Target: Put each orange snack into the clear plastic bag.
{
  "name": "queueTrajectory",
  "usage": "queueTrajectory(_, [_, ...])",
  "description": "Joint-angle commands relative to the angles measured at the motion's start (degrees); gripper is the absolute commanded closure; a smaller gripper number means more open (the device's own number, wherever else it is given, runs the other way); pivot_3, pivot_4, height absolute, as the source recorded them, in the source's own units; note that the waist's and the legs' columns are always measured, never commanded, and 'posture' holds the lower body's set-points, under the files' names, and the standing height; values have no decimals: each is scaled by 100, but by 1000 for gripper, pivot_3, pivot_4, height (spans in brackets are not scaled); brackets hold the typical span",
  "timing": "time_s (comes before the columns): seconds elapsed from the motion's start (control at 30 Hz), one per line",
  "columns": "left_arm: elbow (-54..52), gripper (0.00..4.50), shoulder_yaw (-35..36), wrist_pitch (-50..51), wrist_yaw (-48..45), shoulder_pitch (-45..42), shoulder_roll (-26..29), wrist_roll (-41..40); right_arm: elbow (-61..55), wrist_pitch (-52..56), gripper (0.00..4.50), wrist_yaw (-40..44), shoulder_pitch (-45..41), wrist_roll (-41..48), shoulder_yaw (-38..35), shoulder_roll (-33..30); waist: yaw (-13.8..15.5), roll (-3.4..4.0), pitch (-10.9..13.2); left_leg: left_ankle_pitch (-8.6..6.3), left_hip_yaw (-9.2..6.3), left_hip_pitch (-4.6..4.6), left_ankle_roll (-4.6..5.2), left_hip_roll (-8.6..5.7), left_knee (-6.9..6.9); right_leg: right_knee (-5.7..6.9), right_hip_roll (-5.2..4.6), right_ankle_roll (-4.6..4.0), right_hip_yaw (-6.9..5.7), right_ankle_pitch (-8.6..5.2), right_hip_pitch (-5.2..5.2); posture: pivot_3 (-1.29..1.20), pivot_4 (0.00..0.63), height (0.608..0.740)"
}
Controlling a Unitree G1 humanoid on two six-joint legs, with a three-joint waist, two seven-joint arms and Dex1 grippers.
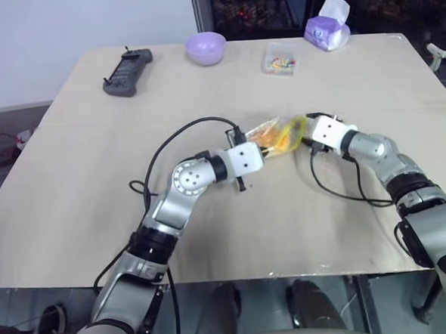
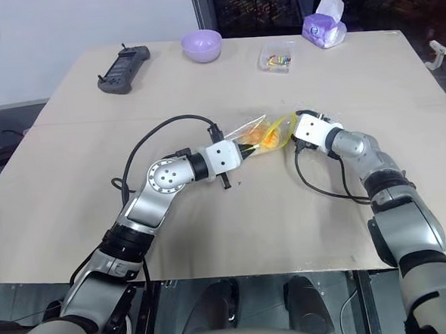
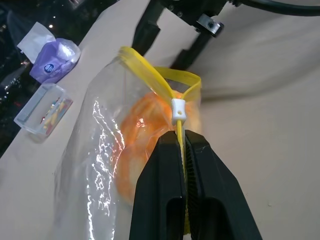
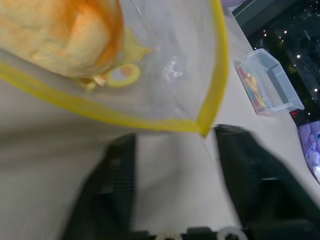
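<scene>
Item: orange snack (image 3: 142, 125), lying inside the clear plastic bag (image 3: 95, 150) at mid-counter, between your two arms. Your left end effector (image 3: 184, 150) is pressed together, pinching the bag's yellow zip strip (image 3: 150, 75) just below the white slider (image 3: 178, 111). Your right end effector (image 4: 172, 175) stands spread at the bag's right corner, gripping nothing. Far side of the counter (image 1: 93, 145), left to right: black remote (image 1: 128, 72), lilac bowl (image 1: 205, 48), small clear box (image 1: 279, 59), purple tissue pack (image 1: 327, 30).
</scene>
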Motion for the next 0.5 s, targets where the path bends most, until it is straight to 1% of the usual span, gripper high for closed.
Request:
queueTrajectory(0.03, [-236,4500,85,-56,33,-40,0,-56,30,-197,262,-197,-226,-118,41,-68,-8,0,0,0,0,0,0,0,0,0,0,0,1,0,0,0,150,740])
queueTrajectory(0.13, [-206,4500,76,-72,28,-59,-7,-56,144,-215,262,-400,-334,-243,74,-60,-34,0,0,0,0,1,0,0,0,0,0,0,1,0,0,0,150,740])
queueTrajectory(0.37, [-197,4500,68,-84,20,-72,-13,-58,283,-550,262,-379,-426,-319,157,78,-118,0,0,0,0,1,0,0,0,1,0,0,1,0,0,0,150,740])
queueTrajectory(0.47, [-215,4500,79,-73,24,-62,-5,-57,319,-639,1072,-411,-432,-327,167,87,-133,0,0,0,1,1,0,0,0,1,0,0,2,0,0,0,150,740])
queueTrajectory(0.5, [-218,4500,79,-69,26,-61,-6,-56,328,-659,1557,-425,-432,-327,160,88,-133,0,0,0,1,1,0,0,0,1,0,0,3,0,0,0,150,740])
